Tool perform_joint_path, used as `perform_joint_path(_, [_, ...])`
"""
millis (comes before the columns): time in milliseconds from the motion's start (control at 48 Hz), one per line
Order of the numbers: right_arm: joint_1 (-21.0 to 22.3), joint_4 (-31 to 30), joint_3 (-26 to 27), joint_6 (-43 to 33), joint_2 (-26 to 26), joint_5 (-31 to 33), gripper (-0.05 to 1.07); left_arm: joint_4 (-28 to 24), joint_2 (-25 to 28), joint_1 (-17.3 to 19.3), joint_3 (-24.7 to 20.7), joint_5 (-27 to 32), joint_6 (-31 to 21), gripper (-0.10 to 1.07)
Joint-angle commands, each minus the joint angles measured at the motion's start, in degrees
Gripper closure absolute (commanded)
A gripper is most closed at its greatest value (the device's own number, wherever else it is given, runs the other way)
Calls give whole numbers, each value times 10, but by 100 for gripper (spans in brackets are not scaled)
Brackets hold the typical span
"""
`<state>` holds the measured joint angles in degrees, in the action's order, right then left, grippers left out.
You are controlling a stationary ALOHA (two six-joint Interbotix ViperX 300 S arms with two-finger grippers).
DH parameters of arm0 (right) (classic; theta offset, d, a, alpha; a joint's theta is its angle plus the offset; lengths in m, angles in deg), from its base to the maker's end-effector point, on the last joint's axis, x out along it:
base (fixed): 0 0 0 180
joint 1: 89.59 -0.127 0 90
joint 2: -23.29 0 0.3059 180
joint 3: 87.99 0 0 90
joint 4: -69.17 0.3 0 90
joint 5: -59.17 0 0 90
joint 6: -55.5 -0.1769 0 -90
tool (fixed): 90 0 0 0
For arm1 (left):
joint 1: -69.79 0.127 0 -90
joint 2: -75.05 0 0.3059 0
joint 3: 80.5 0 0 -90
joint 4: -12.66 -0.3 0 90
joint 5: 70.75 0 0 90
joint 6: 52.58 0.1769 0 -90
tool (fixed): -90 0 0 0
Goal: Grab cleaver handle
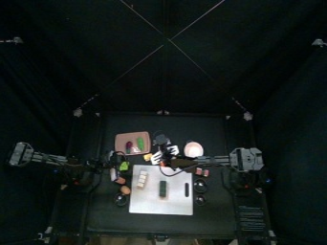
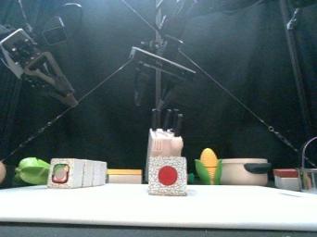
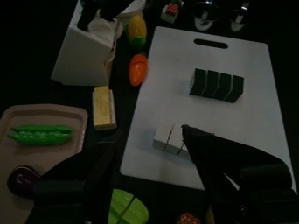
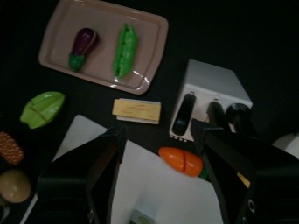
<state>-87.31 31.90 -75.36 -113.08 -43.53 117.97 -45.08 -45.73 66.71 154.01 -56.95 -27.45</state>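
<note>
A white knife block (image 4: 212, 87) stands beside the cutting board (image 4: 111, 171), with several black handles sticking out of its top. The long flat one (image 4: 184, 115) looks like the cleaver handle; two rounder handles (image 4: 230, 114) sit beside it. My right gripper (image 4: 163, 140) hovers open just short of the block, nothing between its jaws, and the long handle lies ahead of the gap. In the front view the block (image 2: 166, 165) is in the middle, handles (image 2: 165, 120) up. My left gripper (image 3: 149, 150) hangs open by the board's far left corner, holding nothing.
A tan tray (image 4: 70, 22) holds an eggplant (image 4: 79, 48) and a pea pod (image 4: 122, 49). A butter stick (image 4: 136, 108), a green wedge (image 4: 44, 107) and an orange piece (image 4: 179, 160) lie near the block. Dark rolls (image 3: 218, 83) and a white piece (image 3: 170, 138) sit on the board.
</note>
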Motion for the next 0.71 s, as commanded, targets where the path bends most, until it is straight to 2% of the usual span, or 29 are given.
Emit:
perform_joint_path(0, [4, -4, 22, 1, -10, 6, 11, -1, 1, 3, -7, -2, 1, 7])
perform_joint_path(458, [11, -4, 46, 2, 25, 44, 12, -1, 1, 3, -5, -2, 1, 7])
perform_joint_path(688, [13, -7, 47, 1, 33, 54, 21, -1, 1, 4, -4, -2, 1, 7])
